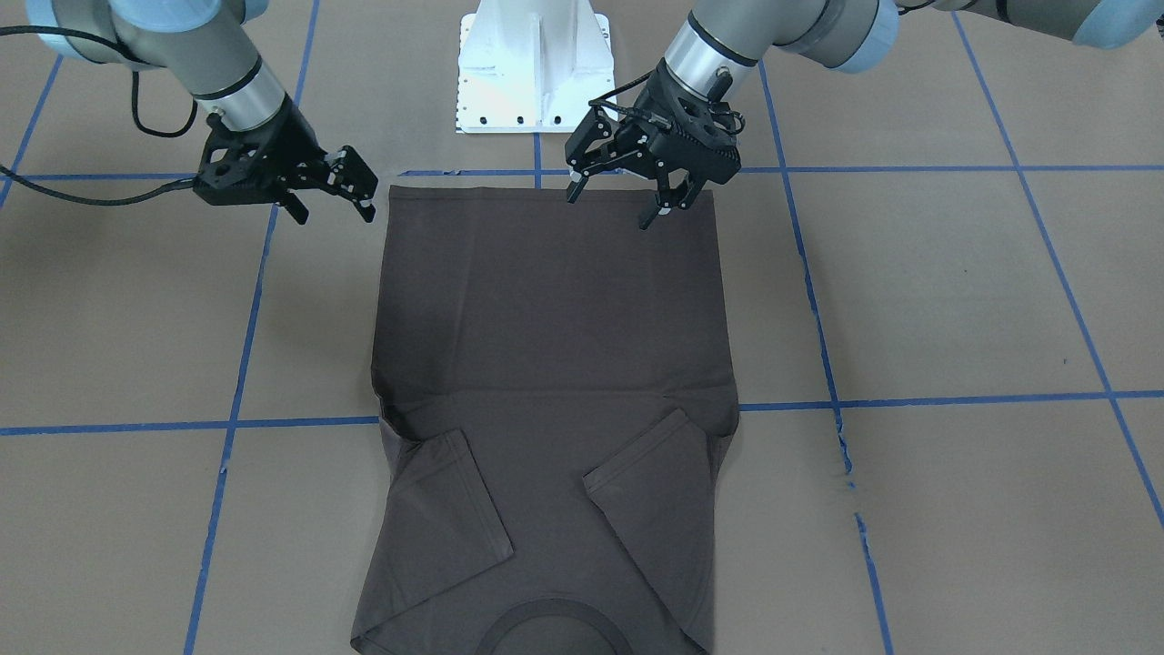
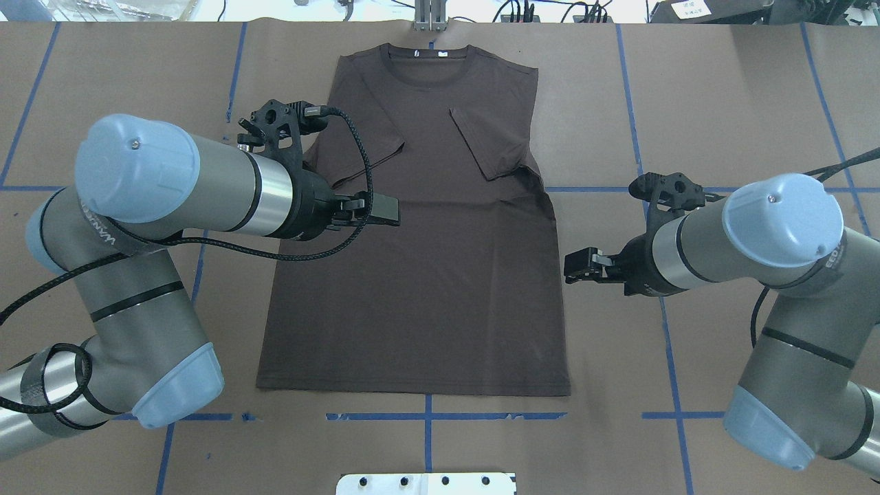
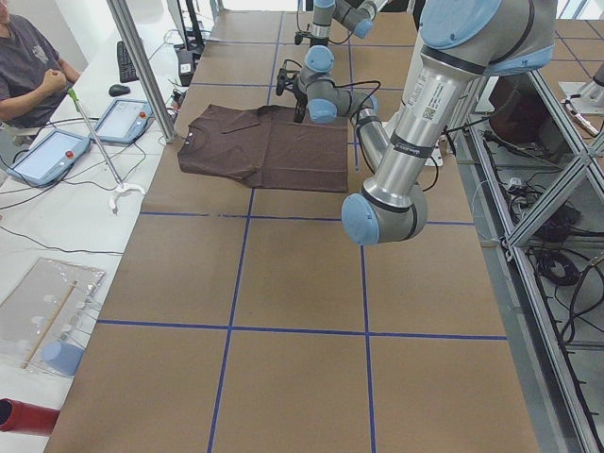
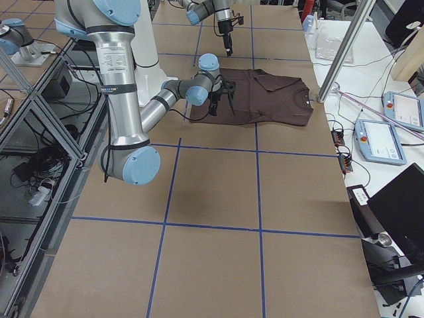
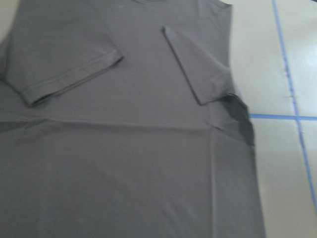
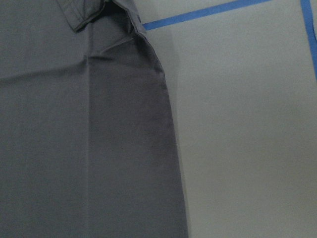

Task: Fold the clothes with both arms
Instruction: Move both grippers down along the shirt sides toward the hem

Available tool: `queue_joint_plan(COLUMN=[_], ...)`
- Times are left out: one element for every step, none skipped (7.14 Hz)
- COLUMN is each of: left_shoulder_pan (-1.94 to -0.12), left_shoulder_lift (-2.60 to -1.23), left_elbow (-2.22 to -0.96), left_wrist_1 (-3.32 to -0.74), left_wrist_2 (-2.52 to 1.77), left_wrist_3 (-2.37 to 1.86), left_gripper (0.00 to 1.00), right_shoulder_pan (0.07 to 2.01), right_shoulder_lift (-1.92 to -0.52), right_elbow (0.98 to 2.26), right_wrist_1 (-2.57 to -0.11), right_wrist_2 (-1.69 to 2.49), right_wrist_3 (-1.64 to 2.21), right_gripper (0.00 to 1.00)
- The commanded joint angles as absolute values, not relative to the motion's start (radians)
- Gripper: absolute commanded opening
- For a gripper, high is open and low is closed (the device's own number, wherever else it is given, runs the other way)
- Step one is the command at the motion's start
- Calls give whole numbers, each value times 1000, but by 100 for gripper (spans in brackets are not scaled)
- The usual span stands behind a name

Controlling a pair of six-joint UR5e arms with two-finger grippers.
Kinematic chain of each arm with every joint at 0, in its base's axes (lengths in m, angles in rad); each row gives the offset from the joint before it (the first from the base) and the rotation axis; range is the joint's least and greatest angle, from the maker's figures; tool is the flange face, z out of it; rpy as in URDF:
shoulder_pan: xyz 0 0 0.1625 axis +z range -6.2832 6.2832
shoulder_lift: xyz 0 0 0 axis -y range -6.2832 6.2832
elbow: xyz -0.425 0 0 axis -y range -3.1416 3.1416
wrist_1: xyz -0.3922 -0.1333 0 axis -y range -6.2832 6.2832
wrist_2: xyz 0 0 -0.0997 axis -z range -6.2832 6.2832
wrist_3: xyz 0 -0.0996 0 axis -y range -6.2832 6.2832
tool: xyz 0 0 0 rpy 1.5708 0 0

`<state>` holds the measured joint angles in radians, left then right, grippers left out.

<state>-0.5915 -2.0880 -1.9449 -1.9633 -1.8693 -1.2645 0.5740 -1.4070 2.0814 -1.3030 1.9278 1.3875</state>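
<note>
I had the left gripper [image 1: 617, 205] and right gripper [image 1: 335, 214] spread wide, empty — T-shirt [image 1: 546, 309] flat under the left jaws, beside the right.

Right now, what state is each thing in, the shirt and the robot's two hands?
T-shirt: lying flat on the table, both sleeves folded inward over the body.
Left hand: open, empty, over the middle of the shirt.
Right hand: open, empty, beside the shirt's corner, off the cloth.
</note>
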Motion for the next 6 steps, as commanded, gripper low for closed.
queue_joint_plan(left_shoulder_pan=[-589,-591,-598,-598,-600,-601], left_shoulder_lift=[-2082,-2082,-2079,-2047,-2037,-2037], left_elbow=[-1953,-1959,-2000,-2047,-2069,-2077], left_wrist_1=[-2037,-2057,-2056,-2056,-2056,-2054], left_wrist_2=[-1811,-1809,-1807,-1806,-1805,-1805], left_wrist_3=[-1241,-1244,-1243,-1244,-1244,-1244], left_gripper=[100,100,100,100,100,100], right_shoulder_pan=[493,429,402,396,396,396], right_shoulder_lift=[-1408,-1408,-1404,-1404,-1408,-1410], right_elbow=[2098,2098,2103,2123,2125,2126], right_wrist_1=[-1307,-1310,-1310,-1312,-1312,-1312], right_wrist_2=[1861,1795,1789,1790,1790,1790], right_wrist_3=[1405,1428,1446,1447,1447,1447], right_gripper=[100,100,100,100,100,100])
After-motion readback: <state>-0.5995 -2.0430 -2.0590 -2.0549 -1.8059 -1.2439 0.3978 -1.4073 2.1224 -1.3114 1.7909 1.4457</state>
